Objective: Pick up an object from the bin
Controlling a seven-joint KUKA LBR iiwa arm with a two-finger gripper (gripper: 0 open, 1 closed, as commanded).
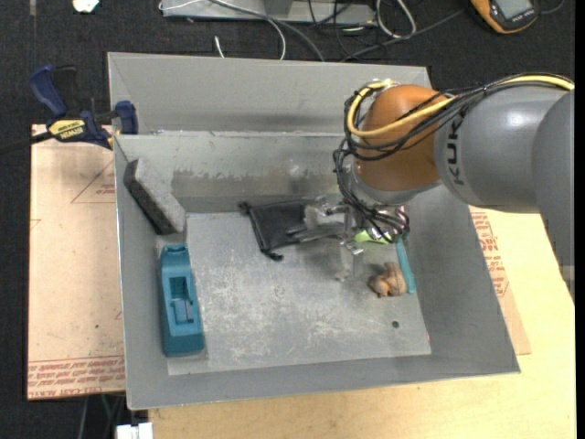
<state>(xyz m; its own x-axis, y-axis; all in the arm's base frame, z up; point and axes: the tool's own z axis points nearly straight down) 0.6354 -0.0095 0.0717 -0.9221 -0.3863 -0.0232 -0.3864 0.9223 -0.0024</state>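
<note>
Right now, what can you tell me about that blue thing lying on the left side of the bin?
The blue piece is a long block that looks like moulded plastic, with a sunken slot and a darker insert along its middle. It lies flat on the floor of the bin, beside the left wall, its length running from near to far. Its far end comes close to a black bar; whether they touch I cannot tell. Nothing lies on it.
</note>
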